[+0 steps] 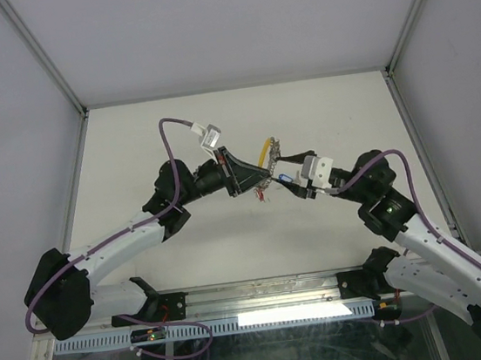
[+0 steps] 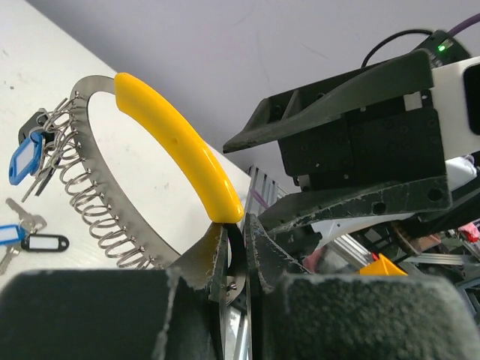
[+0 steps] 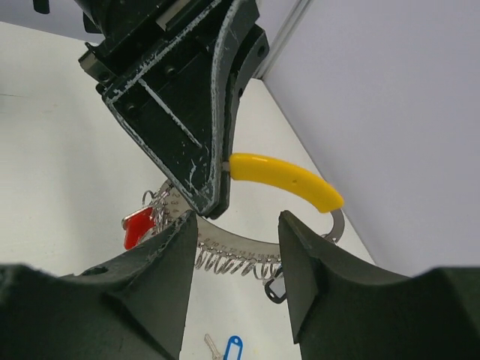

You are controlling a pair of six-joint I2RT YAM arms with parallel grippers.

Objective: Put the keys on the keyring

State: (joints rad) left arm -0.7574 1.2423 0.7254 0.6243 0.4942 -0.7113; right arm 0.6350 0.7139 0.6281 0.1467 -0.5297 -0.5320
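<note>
Left gripper clamped on keyring, hoop upright; right gripper half-open and empty (ring straight ahead of it), loose keys on table beneath.

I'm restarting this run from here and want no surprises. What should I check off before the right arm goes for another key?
1. Left gripper clamped on the keyring: ok.
2. Right gripper open, nothing between its fingers: ok.
3. Blue-tag key hanging on the ring: ok.
4. Black-tag key lying loose on the table, unobstructed: ok.
5. All keys threaded: not ok.
6. Ring's opening free for threading: cannot tell.
</note>
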